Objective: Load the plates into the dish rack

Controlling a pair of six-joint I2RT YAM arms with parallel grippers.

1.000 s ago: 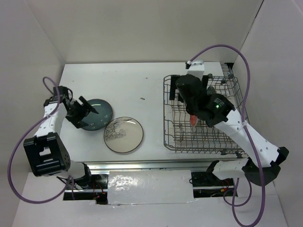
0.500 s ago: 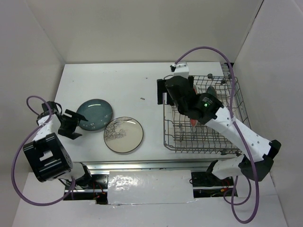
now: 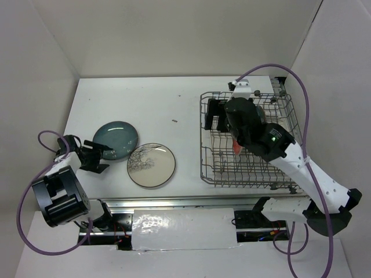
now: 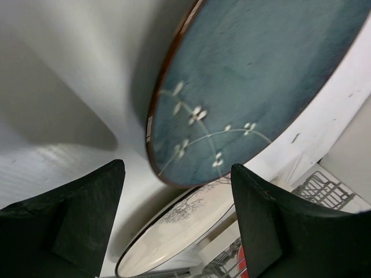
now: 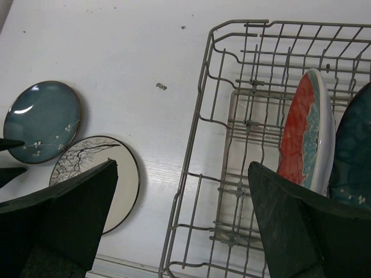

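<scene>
Plates, half loaded. Glossy teal-blue round plate [image 3: 116, 139] lies flat on the white table [image 3: 145, 98], left of centre. Grey-white round plate with dark rim and branch drawing [image 3: 151, 165] lies flat just beside it, toward the arms; whether the rims touch, cannot tell. Red plate with teal flower [image 5: 301, 127] stands on edge between tines in the grey wire dish rack [image 5: 200, 98] at the right of the table, a second teal-blue plate [image 5: 353, 145] upright just to its right.

Left gripper [image 3: 98, 156]: jaws spread, holding nothing, low at the near-left rim of the flat teal plate and facing it.
Right gripper [image 3: 213, 119]: jaws spread, empty, hovering over the rack's left side.

Risks, as judged:
- Plate sits flush on the table, so a finger may push the rim rather than get under it. The plate would slide into the grey-white one.
- Glazed rim and a thin pinch: it could tip or slip out when lifted.
- Carrying it in, the plate could clip the rack's left wall or knock the red plate off its tines.

Around: small dark speck [image 3: 174, 121] on the bare table between plates and rack. Purple cable [image 3: 23, 197] loops beside the left arm, well apart from the plates. The right arm hangs over the open slots and would obstruct loading there.
</scene>
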